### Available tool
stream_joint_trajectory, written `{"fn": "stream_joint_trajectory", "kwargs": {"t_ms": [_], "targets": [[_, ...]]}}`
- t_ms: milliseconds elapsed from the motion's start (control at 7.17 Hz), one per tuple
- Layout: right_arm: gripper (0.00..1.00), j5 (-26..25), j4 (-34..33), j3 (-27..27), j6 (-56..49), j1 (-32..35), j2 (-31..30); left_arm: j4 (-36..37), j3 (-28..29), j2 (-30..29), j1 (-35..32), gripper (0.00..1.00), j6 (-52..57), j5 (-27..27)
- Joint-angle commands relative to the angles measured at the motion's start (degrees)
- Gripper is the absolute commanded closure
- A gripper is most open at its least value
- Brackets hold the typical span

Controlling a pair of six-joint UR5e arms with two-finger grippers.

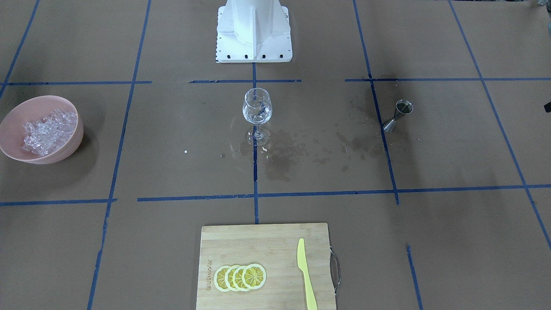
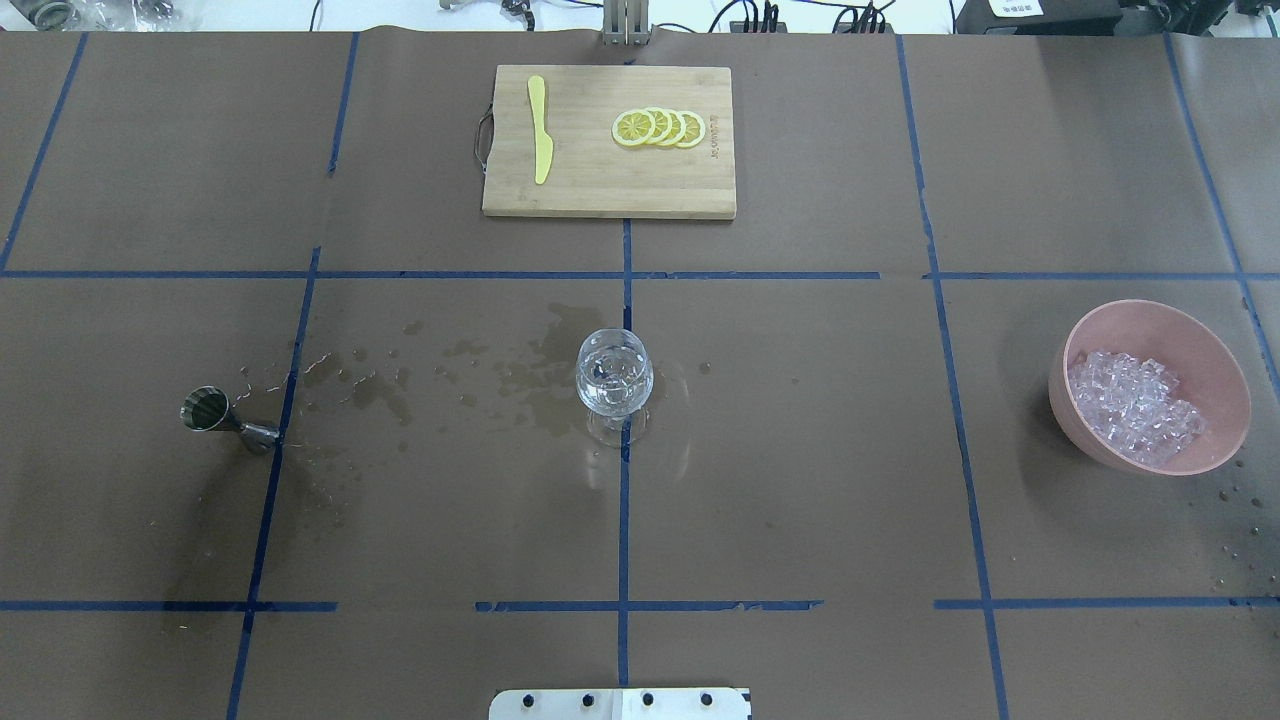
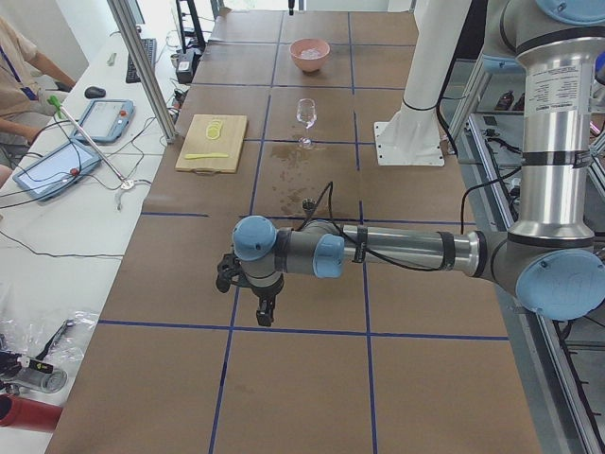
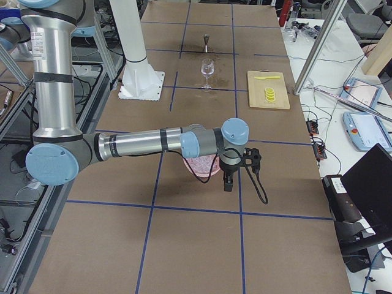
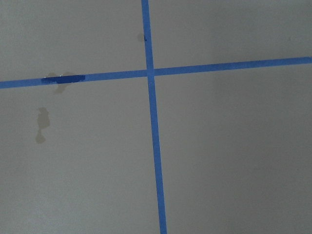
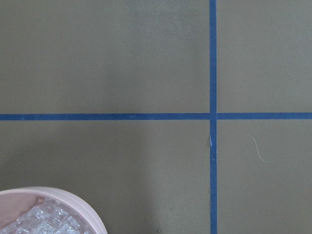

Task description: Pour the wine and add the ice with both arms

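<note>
A clear wine glass (image 1: 257, 112) (image 2: 614, 375) stands upright at the table's middle; something clear glitters in its bowl, and no wine shows. The ice (image 1: 47, 131) (image 2: 1135, 405) is heaped in a pink bowl (image 2: 1160, 320) on the robot's right. A steel jigger (image 1: 398, 115) (image 2: 225, 418) stands on its left. My left gripper (image 3: 265, 314) hangs over bare paper beyond the jigger, seen only in the exterior left view. My right gripper (image 4: 228, 184) hovers just past the bowl (image 4: 202, 166); its wrist view catches the rim (image 6: 73, 202). I cannot tell whether either is open or shut.
A wooden cutting board (image 2: 580, 190) with lemon slices (image 2: 660, 128) and a yellow knife (image 2: 540, 130) lies at the far edge. Wet stains (image 2: 380, 390) spread between jigger and glass. The white pedestal (image 1: 254, 38) is behind the glass. A person (image 3: 24, 85) sits at the side table.
</note>
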Motion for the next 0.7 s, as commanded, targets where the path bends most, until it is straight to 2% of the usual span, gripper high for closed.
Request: {"fn": "stream_joint_trajectory", "kwargs": {"t_ms": [0, 558], "targets": [[0.00, -0.1, 0.2, -0.1, 0.0, 0.0, 0.0, -6.2, -0.6, -0.1, -0.4, 0.00, 0.0, 0.3], [0.00, 0.3, 0.5, 0.2, 0.0, 0.0, -0.1, -11.4, -0.8, 0.6, -0.4, 0.00, -0.3, 0.8]]}}
